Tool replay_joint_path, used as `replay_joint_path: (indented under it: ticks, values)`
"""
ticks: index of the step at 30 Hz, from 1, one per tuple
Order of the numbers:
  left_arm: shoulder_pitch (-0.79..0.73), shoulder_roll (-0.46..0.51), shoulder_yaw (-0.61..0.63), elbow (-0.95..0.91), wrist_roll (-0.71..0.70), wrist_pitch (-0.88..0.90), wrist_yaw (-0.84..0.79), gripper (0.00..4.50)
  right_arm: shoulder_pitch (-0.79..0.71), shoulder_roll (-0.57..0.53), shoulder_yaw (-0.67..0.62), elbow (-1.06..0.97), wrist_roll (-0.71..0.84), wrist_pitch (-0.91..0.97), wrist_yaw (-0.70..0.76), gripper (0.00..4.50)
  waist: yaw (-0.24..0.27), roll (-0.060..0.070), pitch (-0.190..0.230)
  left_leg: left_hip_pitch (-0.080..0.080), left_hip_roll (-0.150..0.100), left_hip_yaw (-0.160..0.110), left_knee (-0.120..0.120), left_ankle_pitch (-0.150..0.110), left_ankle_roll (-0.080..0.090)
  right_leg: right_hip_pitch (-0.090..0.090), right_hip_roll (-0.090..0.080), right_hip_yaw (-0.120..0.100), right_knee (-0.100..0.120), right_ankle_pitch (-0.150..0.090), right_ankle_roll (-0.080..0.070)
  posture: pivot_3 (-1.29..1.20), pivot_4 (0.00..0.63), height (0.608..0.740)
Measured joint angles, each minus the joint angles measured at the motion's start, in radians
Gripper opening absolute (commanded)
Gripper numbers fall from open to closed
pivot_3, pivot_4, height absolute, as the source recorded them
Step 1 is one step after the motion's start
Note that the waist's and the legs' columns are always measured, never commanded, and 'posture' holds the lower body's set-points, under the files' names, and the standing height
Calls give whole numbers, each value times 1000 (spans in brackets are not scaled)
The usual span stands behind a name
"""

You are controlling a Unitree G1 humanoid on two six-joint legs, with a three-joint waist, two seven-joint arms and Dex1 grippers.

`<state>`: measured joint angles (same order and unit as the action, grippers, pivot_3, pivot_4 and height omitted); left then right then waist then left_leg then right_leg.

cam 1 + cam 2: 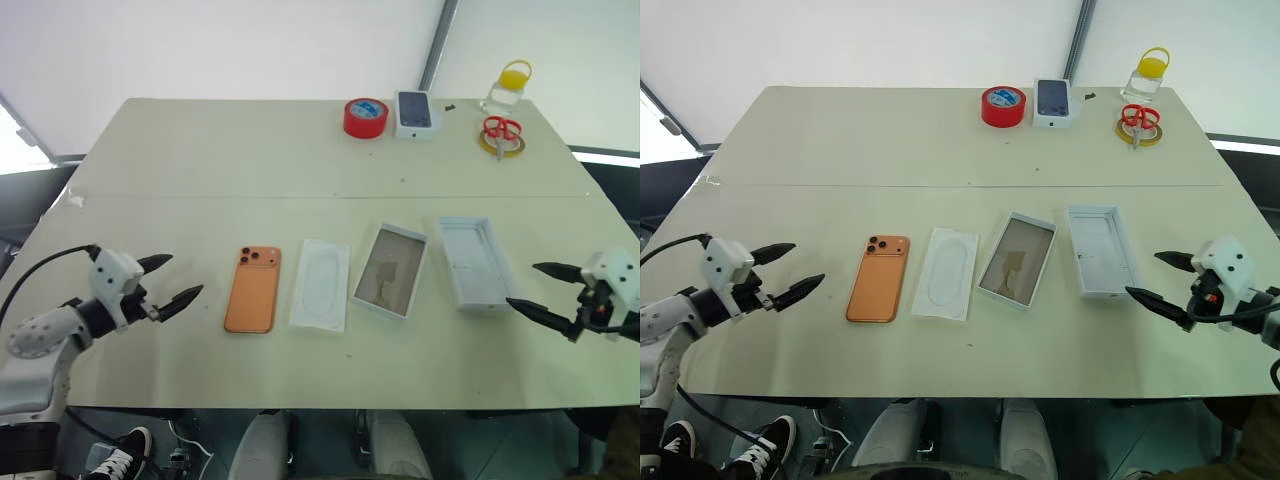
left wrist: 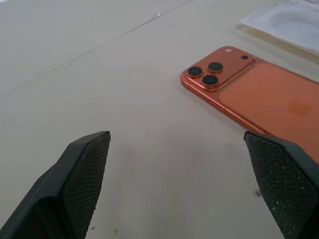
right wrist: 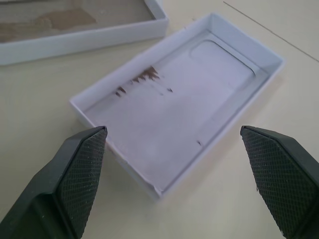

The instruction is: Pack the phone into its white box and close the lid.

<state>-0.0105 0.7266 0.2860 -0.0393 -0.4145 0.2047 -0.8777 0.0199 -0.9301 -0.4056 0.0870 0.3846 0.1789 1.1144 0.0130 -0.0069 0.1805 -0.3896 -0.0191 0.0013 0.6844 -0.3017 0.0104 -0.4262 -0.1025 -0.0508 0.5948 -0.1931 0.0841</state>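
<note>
Reaching for the phone [image 1: 253,288] looks like our step in hand, so we start nearest, with the left gripper [image 1: 172,281], its jaws spread wide and empty, just off the phone's long edge on the table [image 1: 200,160]. The phone lies flat, camera block up, so we judge a low approach across its narrow width safest, pinching both long edges. The right gripper [image 1: 540,288], equally wide and empty, waits near the lid [image 1: 472,262], which lies inside-up. Between them sit the white insert [image 1: 321,284] and the white box [image 1: 390,271], its tray open. Farther back, the red tape roll [image 1: 365,117] and the scissors [image 1: 502,130] stay clear of our path.
</note>
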Motion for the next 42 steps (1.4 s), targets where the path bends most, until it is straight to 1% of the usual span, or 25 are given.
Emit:
replay_joint_path:
  ticks: [4,6,9,11,13,16,20,23,27,34,37,38,40,42]
  values:
    - [-58,-8,-30,-148,-130,250,46,4500,-53,27,66,-116,23,52,-23,4470,1,0,0,0,0,0,0,0,0,0,0,0,1,1,1,0,150,740]
    - [-108,-33,-76,-181,-184,394,90,4500,-97,64,130,-181,22,61,-40,4470,0,0,0,1,0,0,0,0,0,1,1,0,1,2,3,0,150,740]
    - [-162,-94,-154,-203,-187,519,175,4500,-194,117,225,-234,16,71,-67,4470,-2,0,0,0,-1,-1,0,1,-1,1,1,0,1,2,4,0,150,740]
    - [-183,-129,-199,-231,-188,584,225,4500,-240,126,261,-254,8,76,-79,4470,-1,-1,0,0,-1,-1,0,1,-1,1,1,0,1,2,4,0,150,740]
    - [-209,-173,-219,-241,-208,676,285,4500,-259,127,296,-284,-8,76,-84,4470,2,-1,0,0,-1,-2,0,1,-1,1,2,0,1,2,3,0,150,740]
    - [-255,-220,-200,-247,-250,789,355,4500,-251,132,332,-301,-16,77,-84,4470,3,-1,0,-1,-2,-3,0,1,-1,1,1,0,1,2,3,0,150,740]
    - [-340,-358,-134,-224,-368,997,470,4500,-235,148,356,-299,-28,70,-92,4470,0,-2,1,0,-2,-3,2,1,-1,2,1,0,1,2,4,0,150,740]
    - [-372,-374,-134,-218,-400,1077,494,4500,-234,148,356,-299,-33,62,-98,4470,-3,-2,1,1,-2,-3,2,2,-2,2,3,0,2,2,4,0,150,740]
    - [-411,-390,-145,-194,-403,1134,519,4500,-231,150,356,-298,-45,53,-103,4470,-1,-2,1,1,-1,-4,1,2,-2,2,4,0,2,2,3,0,150,740]
    - [-510,-479,-111,-85,-401,1223,594,4500,-223,164,356,-295,-57,32,-118,4470,0,-2,1,1,-1,-4,1,2,-3,2,4,1,2,2,3,0,150,740]
    - [-521,-509,-93,-59,-396,1234,613,3702,-215,164,356,-295,-59,31,-125,4500,1,-2,0,1,-1,-4,1,3,-4,2,4,1,2,2,3,0,150,740]
    - [-521,-515,-91,-52,-391,1239,622,3174,-214,164,356,-295,-59,31,-127,4500,1,-2,0,1,-1,-4,1,3,-4,2,4,1,2,2,3,0,150,740]
    - [-519,-516,-95,-45,-381,1245,624,2271,-214,164,356,-295,-59,31,-129,4500,1,-2,0,1,-2,-4,1,3,-4,2,4,1,1,2,3,0,150,740]
    - [-510,-513,-103,-44,-366,1237,624,1233,-213,164,356,-296,-59,31,-132,4500,0,-2,0,1,-1,-4,1,3,-4,2,4,1,1,2,3,0,150,740]
